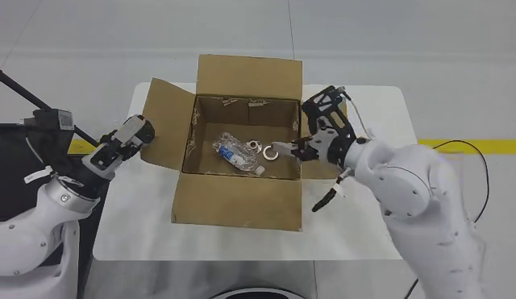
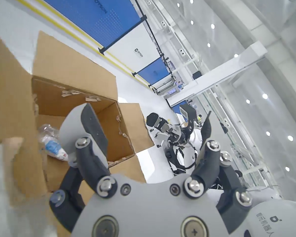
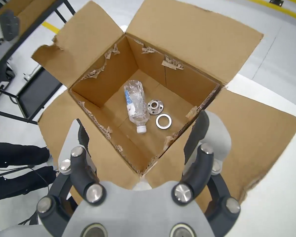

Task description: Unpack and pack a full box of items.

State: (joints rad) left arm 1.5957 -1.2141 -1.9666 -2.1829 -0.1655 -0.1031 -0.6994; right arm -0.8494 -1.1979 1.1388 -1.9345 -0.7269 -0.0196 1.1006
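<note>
Right gripper [image 3: 140, 134] is wide open with nothing in it, hanging over the right-hand edge of the cardboard box [image 1: 238, 201]. Left gripper [image 2: 148, 129] is spread open and empty too, sitting just outside the box beside its left flap [image 1: 165, 130]. Down on the box bottom there's a crumpled clear plastic bottle [image 3: 136, 104] lying on its side. Right by its neck end are a small metal flange [image 3: 155, 106] and a flat metal ring [image 3: 164, 121], those two nearly touching. The flaps are all folded out, with torn tape bits [image 3: 171, 62] along the inner edges. The box sits on a white tabletop [image 1: 133, 218] with rounded corners. Around that it's pale grey floor [image 1: 387, 33] with yellow lines [image 1: 463, 144], a black metal frame [image 3: 37, 87] off on the left side, and blue wall panels [image 2: 83, 8] further back under a bright white ceiling [image 2: 236, 13]
</note>
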